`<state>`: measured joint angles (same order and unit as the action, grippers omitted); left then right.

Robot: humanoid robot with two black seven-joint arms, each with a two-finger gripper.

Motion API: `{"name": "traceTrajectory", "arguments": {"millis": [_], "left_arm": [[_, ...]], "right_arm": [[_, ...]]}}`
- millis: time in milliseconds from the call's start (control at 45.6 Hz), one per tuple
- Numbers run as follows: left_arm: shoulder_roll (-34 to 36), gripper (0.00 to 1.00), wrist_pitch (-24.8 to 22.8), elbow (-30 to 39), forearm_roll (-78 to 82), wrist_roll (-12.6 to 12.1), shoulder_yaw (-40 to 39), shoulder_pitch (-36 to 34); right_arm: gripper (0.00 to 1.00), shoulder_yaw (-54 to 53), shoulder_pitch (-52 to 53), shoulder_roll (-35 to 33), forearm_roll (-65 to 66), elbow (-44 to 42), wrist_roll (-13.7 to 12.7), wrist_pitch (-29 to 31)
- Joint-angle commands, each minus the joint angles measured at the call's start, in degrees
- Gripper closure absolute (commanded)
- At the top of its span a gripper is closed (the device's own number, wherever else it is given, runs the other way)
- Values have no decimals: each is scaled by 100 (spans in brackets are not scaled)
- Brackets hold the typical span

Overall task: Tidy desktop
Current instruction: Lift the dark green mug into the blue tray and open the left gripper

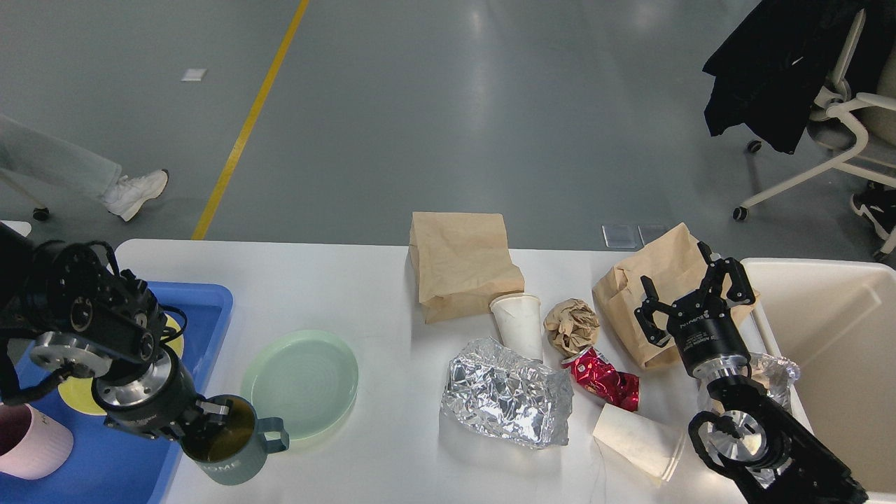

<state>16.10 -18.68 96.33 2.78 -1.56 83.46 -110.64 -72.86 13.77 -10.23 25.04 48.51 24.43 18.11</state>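
Left gripper is pinching the rim of a teal mug at the near edge of the desktop, beside the blue tray. Further back, right gripper hovers over a bag, fingers spread wide.

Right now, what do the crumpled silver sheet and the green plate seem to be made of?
Silver sheet: likely aluminium foil, shiny, with sharp mirror-like creases. Green plate: probably plastic, perhaps melamine, pale and smooth with a soft sheen; the view cannot settle it.
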Motion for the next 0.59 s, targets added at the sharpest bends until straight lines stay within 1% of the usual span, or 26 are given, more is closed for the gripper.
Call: {"name": "traceTrajectory", "arguments": {"millis": [0,66,176,263,373,439,571], "left_arm": [[51,100,-645,298,-6,-2,65,-1063],[95,100,-891,457,-49,7,153,-1652],[69,100,-1743,457,-374,77,276,-2461],[34,100,-2166,457,-506,156,364,-3024],[34,100,-2298,457,-524,191,461,-3271],[25,100,-2280,457,-524,226,487,-3253],[113,100,-2245,440,-480,402,777,-3139]], "right_arm": [[0,0,-6,-5,1,0,0,0],[0,0,3,-5,1,0,0,0],[0,0,-6,-5,1,0,0,0],[0,0,3,-5,1,0,0,0],[0,0,3,-5,1,-9,0,0],[0,0,-6,-5,1,0,0,0],[0,0,3,-5,1,0,0,0]]}}
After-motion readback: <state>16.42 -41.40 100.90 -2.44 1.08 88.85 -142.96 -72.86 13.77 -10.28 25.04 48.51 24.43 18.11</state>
